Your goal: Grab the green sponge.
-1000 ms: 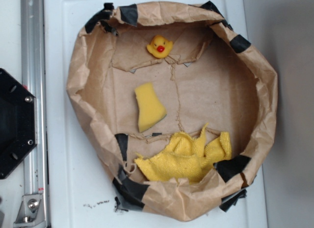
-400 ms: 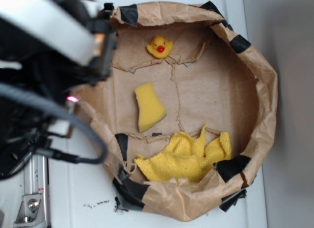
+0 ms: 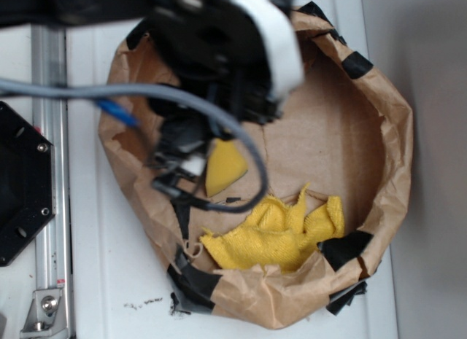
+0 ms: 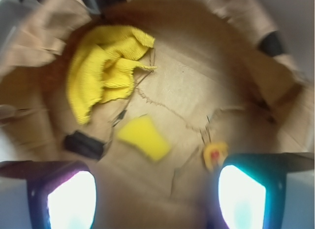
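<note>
You see the gripper (image 4: 156, 199) with its fingers (image 4: 66, 194) spread wide, holding nothing — well above the floor of the brown paper basin (image 3: 394, 135). The green sponge (image 4: 143, 137), yellow to the eye, lies flat on the paper near the middle, between the fluffy yellow cloth (image 4: 106, 64) and the small duck (image 4: 215, 154). From the exterior view the arm (image 3: 219, 47) hides only the upper end of the sponge — its wider lower part shows.

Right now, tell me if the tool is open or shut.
Open: the tool has its two fingers far apart, nothing between them, sponge below.
</note>
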Robot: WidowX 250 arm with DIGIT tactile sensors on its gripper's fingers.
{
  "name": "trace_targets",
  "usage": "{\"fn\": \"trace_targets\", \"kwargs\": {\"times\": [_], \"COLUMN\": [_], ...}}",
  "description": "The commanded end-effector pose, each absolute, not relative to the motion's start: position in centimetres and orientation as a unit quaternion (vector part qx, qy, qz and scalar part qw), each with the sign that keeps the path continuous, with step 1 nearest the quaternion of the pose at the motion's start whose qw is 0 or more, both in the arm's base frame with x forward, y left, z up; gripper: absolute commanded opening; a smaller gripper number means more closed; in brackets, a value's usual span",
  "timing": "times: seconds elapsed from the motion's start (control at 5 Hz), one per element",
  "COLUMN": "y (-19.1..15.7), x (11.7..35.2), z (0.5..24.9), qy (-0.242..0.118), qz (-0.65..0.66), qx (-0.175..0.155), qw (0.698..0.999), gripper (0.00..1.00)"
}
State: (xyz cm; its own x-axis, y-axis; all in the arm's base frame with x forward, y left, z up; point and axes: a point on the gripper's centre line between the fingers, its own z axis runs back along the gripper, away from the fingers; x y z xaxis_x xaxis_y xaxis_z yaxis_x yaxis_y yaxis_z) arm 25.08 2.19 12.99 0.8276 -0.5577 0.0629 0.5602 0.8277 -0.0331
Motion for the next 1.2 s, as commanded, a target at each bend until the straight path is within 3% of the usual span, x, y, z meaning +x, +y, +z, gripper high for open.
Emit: {"fn": "trace_targets", "kwargs": {"times": [0.0,0.2,0.6,0.8,1.0], "y": [1.1,-0.1,0.1,0.5,1.4], "x": [25.6,24.0,24.3,24.6,26.1], "z": [7.5,5.0,2.7,2.7,4.5], "qy": [-0.031,-0.026,-0.029,-0.030,-0.052], "qz": [-0.342,-0.410,-0.388,-0.367,-0.330], "qx": [-0.038,-0.013,-0.012,-0.008,-0.010], "qw": [0.938,0.912,0.921,0.930,0.943], "gripper": [1.00,1.00,1.00,0.00,0.00]}}
